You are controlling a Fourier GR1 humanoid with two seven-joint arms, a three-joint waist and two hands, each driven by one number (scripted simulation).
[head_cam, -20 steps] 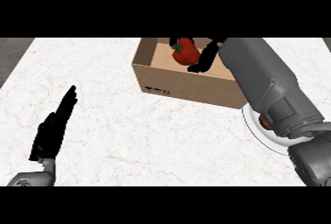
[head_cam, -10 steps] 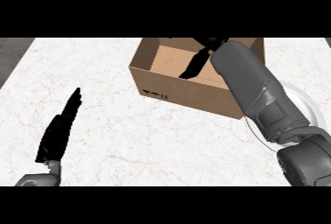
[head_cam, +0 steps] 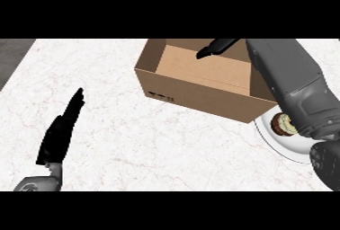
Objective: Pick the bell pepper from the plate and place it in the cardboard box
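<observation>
The box [head_cam: 199, 85] looks matt brown cardboard, the counter [head_cam: 146, 139] smooth veined marble, the plate [head_cam: 282, 146] perhaps glazed white.

right forearm runs up the view's right side from the lower right corner, grey, angled slightly left toward the top. right hand [head_cam: 216, 47] at the top, fingers straight, pointing left and a bit down, nothing held. left hand [head_cam: 61, 131] at lower left, resting open, fingers straight and together, edge-on, pointing up and slightly right. grey left wrist shows just below it at the lower edge.
</observation>
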